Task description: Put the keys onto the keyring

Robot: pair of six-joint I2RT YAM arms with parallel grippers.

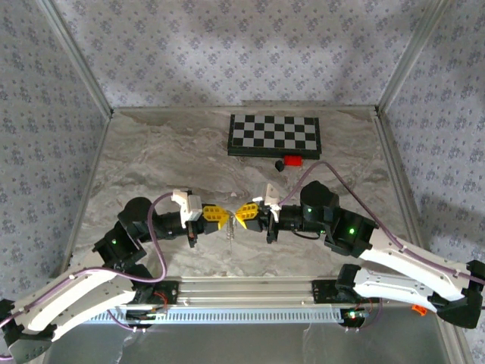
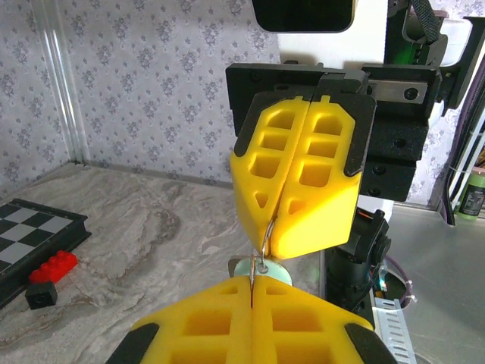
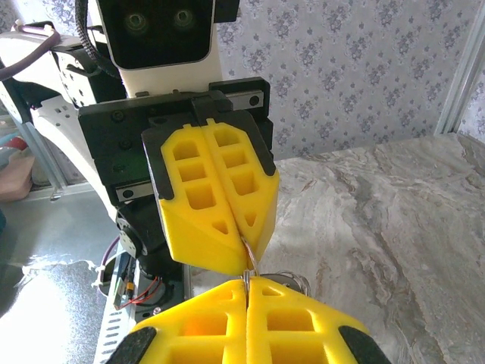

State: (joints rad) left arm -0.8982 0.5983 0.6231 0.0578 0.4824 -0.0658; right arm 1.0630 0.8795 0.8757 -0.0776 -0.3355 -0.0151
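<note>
Clearly, the left fingers (image 1: 214, 214) and right fingers (image 1: 245, 214) meet tip to tip, both clenched on the thin keyring (image 2: 265, 239). A mint-headed key (image 2: 271, 270) hangs between them above the tabletop (image 1: 151, 159).

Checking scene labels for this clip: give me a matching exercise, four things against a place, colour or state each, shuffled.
1 checkerboard
2 red block
3 keyring
4 key

A pale mint-green head
B pinched between the shut left pincer and the shut right pincer
C far side of the table
D beside the black block

Pairs: 1-C, 2-D, 3-B, 4-A
</note>
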